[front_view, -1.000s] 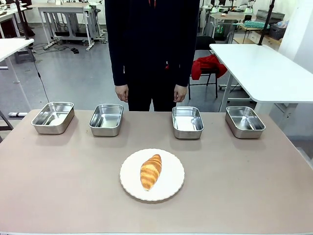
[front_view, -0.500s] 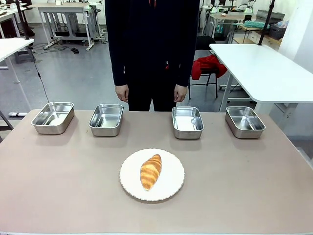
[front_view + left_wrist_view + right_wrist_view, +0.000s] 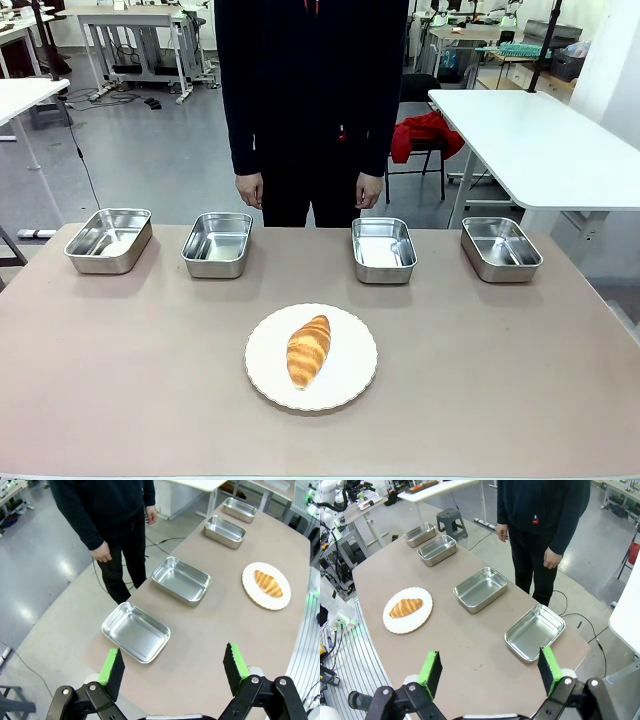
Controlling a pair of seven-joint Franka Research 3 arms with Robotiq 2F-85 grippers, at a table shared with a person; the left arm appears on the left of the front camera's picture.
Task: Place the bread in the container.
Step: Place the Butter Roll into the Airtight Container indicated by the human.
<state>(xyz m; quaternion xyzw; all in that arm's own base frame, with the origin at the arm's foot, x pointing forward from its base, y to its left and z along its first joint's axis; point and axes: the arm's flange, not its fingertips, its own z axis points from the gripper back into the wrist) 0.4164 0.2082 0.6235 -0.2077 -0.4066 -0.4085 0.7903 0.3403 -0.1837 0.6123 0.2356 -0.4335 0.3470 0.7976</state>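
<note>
Nothing has moved since the earlier front-view frames; bread, plate, pans and person stand as before. Location of parts: bread (image 3: 308, 350) lies on the round white plate (image 3: 355, 345) at table centre, long axis running roughly 7 to 1 o'clock; four empty steel pans stand in a row beyond it, well apart from the plate: outer-left pan (image 3: 108, 240) at 10 o'clock, inner-left pan (image 3: 217, 244) at 11 o'clock, inner-right pan (image 3: 383, 250) at 1 o'clock, outer-right pan (image 3: 500, 248) at 2 o'clock; which pan is the target cannot be told. Person's hands (image 3: 249, 188) hang at the far edge, 12 o'clock, indicating nothing. Left gripper (image 3: 172, 667): jaws wide apart, nothing between them, high above the table; right gripper (image 3: 489, 672): likewise. Step in hand, as judged: approach and pick. Recommended procedure: descend over the bread; rotate the wrist so the pads span the short axis; grip the thick middle, not the tapered ends; close gently, since the crust probably crushes and flakes; keep the pads off the plate; lift straight up before traversing; lower inside the pan walls before release.
</note>
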